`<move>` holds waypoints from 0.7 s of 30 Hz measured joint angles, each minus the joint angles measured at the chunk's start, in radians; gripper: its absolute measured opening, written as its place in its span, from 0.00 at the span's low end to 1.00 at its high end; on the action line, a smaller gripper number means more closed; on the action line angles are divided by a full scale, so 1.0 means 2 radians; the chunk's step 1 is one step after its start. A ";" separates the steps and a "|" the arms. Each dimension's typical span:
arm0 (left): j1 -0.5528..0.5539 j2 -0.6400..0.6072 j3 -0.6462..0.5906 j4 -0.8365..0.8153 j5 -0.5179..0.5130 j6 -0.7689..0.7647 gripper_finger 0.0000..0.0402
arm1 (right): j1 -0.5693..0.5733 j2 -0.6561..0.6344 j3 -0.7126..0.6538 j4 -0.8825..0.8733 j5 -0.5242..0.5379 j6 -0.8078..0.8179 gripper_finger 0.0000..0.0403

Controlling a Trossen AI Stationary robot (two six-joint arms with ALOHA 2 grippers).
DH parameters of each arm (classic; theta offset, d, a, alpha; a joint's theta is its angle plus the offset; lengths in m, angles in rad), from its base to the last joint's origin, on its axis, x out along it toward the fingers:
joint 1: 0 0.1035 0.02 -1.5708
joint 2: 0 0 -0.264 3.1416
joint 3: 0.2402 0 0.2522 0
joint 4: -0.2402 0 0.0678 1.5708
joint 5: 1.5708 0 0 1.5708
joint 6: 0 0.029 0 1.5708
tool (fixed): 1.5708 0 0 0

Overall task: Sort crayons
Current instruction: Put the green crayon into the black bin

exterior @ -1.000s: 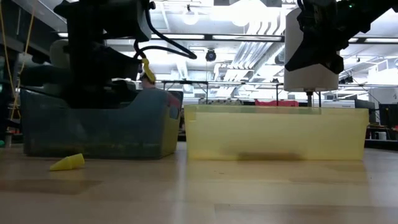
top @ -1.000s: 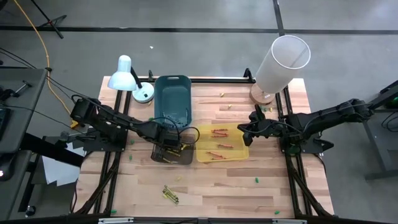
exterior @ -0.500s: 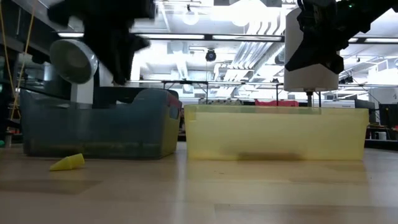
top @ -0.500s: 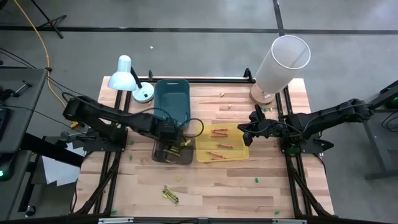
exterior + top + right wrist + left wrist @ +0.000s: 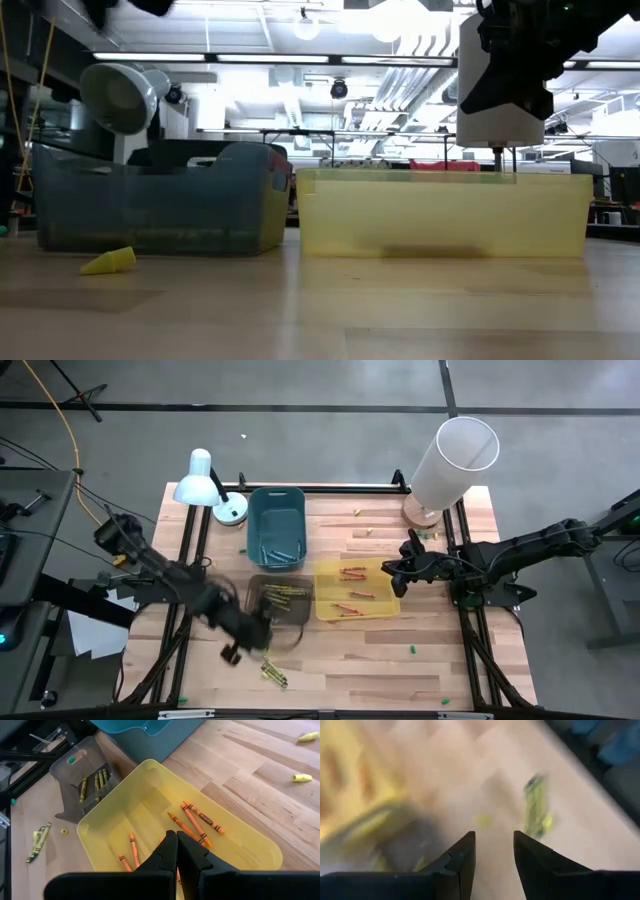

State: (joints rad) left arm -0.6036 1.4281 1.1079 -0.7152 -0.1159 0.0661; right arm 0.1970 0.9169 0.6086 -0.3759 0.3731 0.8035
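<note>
Orange crayons lie in the yellow bin. Yellow crayons lie in the grey bin, and blue ones in the blue bin. A small bunch of green and yellow crayons lies loose on the table near its front edge. My left gripper is open and holds nothing. It hangs blurred above the table, between the grey bin and the loose bunch. My right gripper is shut and hangs over the yellow bin's right end.
A white desk lamp stands at the far left and a tall white cylinder at the far right. Small yellow bits and green bits lie scattered on the wood. A yellow wedge lies before the bins.
My left gripper has lifted out of the grey bin and swung quickly toward the table's near edge, toward the loose bunch of crayons. The yellow crayons in the grey bin now show uncovered. My right arm has kept still.
</note>
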 joint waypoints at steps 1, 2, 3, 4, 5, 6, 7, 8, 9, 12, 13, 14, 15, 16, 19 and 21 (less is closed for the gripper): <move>-0.018 0.010 -0.006 0.033 -0.001 -0.001 0.29 | 0.000 0.000 0.000 0.000 -0.001 -0.001 0.00; -0.034 0.021 -0.010 0.070 -0.001 0.002 0.29 | 0.000 0.000 0.000 0.000 -0.002 -0.008 0.00; -0.049 0.034 -0.014 0.097 -0.008 0.009 0.29 | 0.000 0.000 0.000 0.000 -0.002 -0.013 0.00; -0.063 0.049 -0.015 0.112 -0.018 0.018 0.29 | 0.000 0.000 0.000 0.000 -0.002 -0.019 0.00; -0.073 0.066 -0.015 0.128 -0.029 0.028 0.29 | 0.000 0.000 0.000 0.000 -0.002 -0.026 0.00; -0.080 0.082 -0.013 0.138 -0.039 0.036 0.29 | 0.000 0.000 0.000 0.000 -0.002 -0.032 0.00; -0.087 0.098 -0.010 0.141 -0.050 0.042 0.29 | 0.000 0.000 0.000 0.000 -0.002 -0.036 0.00; -0.089 0.112 -0.005 0.140 -0.056 0.042 0.29 | 0.000 0.000 0.000 0.000 -0.002 -0.040 0.00; -0.091 0.125 -0.001 0.139 -0.058 0.040 0.29 | 0.000 0.000 0.000 0.000 -0.002 -0.043 0.00; -0.089 0.157 0.005 0.126 -0.057 0.027 0.29 | 0.000 0.000 0.000 -0.001 -0.001 -0.053 0.00; -0.086 0.165 0.005 0.126 -0.055 0.022 0.29 | 0.000 0.000 0.000 -0.001 -0.002 -0.054 0.00; -0.082 0.171 0.006 0.128 -0.051 0.016 0.29 | 0.000 0.000 0.000 -0.001 -0.002 -0.055 0.00; -0.079 0.176 0.006 0.126 -0.047 0.008 0.29 | 0.000 0.000 0.000 -0.001 -0.002 -0.056 0.00; -0.074 0.179 0.006 0.120 -0.040 -0.001 0.29 | 0.000 0.000 0.000 -0.001 -0.002 -0.056 0.00; -0.063 0.185 0.006 0.097 -0.020 -0.027 0.29 | 0.000 0.000 0.000 -0.001 -0.002 -0.056 0.00; -0.057 0.186 0.006 0.093 -0.012 -0.035 0.29 | 0.000 0.000 0.000 -0.001 -0.001 -0.053 0.00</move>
State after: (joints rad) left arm -0.7170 1.8006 1.1206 -0.5299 -0.1404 -0.0045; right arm 0.1970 0.9169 0.6086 -0.3782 0.3701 0.6978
